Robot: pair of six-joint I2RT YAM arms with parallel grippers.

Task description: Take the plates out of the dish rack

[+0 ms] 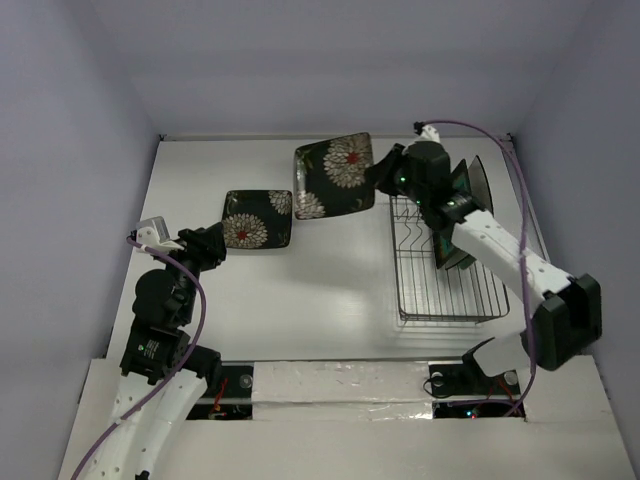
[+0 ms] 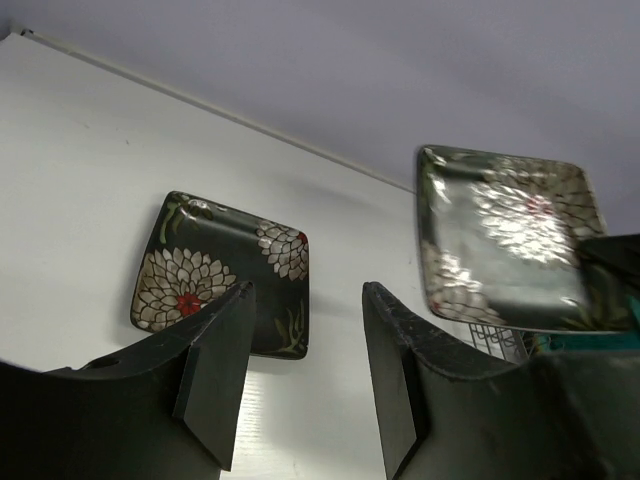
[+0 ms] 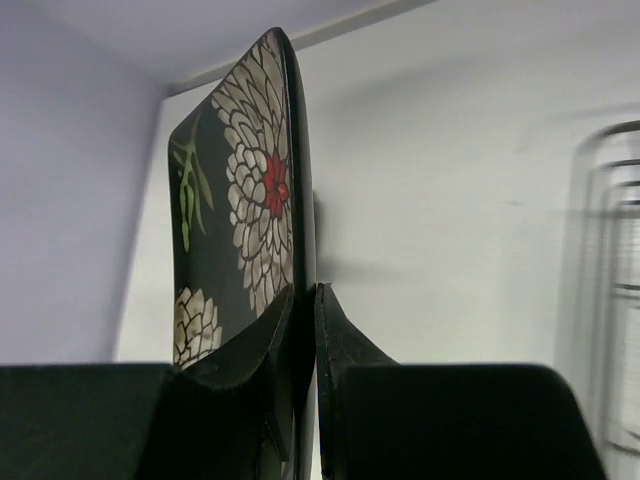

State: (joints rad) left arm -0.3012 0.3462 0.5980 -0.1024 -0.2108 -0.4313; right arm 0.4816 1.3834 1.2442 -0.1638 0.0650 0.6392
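The black squarish plate with white-and-red flowers is out of the rack and in the air, at about 12 o'clock over the white tabletop. My right fingers are clenched on its rim, one on each face, and the wrist view shows the plate edge-on between them. A second black flowered plate lies flat at about 10 o'clock, just beside the held one's 8 o'clock corner. My left fingers are spread with nothing between them, near that plate's 8 o'clock side. The grey wire dish rack sits at 3 o'clock, and other plates stand in it, mostly hidden by my right arm.

The step in hand looks like setting this plate down. I judge it best to carry it toward 9 o'clock and level it flat. Then I lower the free edge first onto the laid plate or bare tabletop. I release only once it rests, since a rim pinch can let it swing.
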